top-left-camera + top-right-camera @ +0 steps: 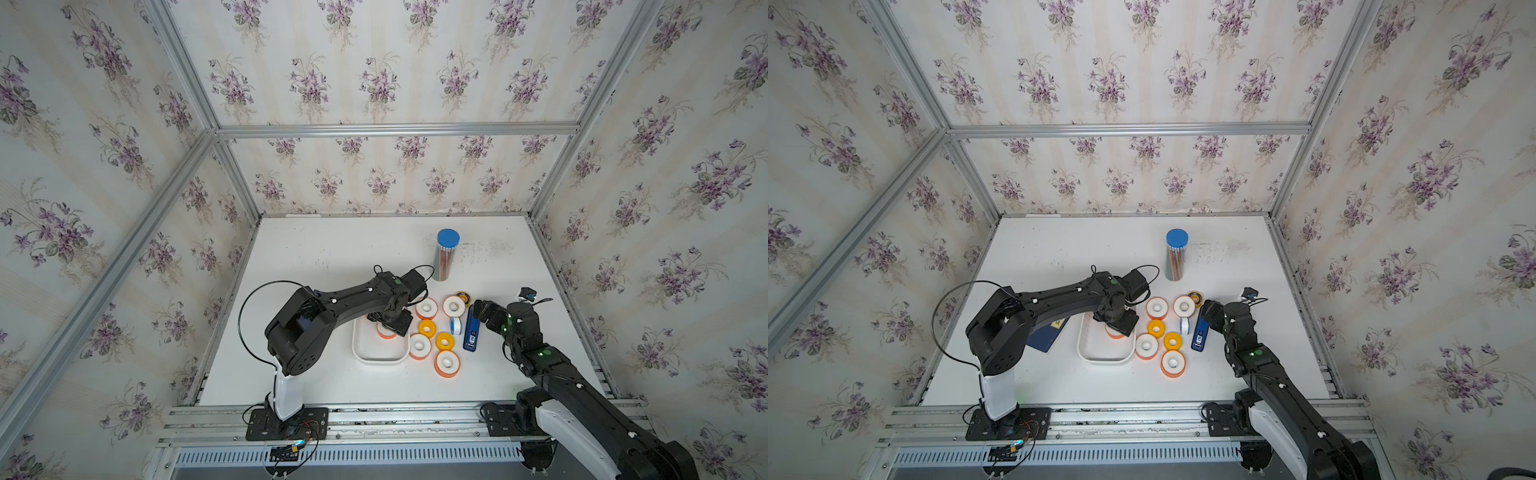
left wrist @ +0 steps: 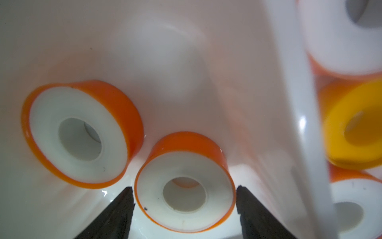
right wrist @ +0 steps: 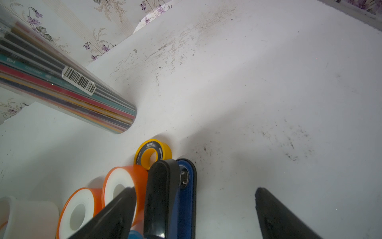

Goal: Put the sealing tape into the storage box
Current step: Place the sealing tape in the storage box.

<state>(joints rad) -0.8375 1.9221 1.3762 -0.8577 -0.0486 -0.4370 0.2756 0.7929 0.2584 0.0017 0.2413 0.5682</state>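
So, left claw (image 2: 184,187): down inside the storage box (image 1: 376,351), jaws apart, one on each side of an orange-rimmed roll (image 2: 185,194). The tips sit right at its rim, and I can't tell from my feed whether they touch it.
Roll between the jaws: lies flat on the box floor, white face up.
Second boxed roll (image 2: 78,134): also orange-rimmed, just beside the first.
Right claw (image 3: 195,189): I read it as wide apart and empty, hovering over the far end of the blue-and-black bar (image 1: 470,332).
Loose orange-rimmed rolls (image 1: 426,308): four lie flat on the counter (image 1: 332,257), just right of the box.
Yellow rolls (image 1: 427,328): two, lying among those four.
Blue-white roll (image 1: 456,325): stands on edge between the cluster and the bar.
Black-yellow roll (image 3: 153,154): just beside the bar's far tip.
Pencil tube (image 1: 444,257): upright, farther back.
Navy booklet (image 1: 1050,332): left of the box, partly under my left arm.
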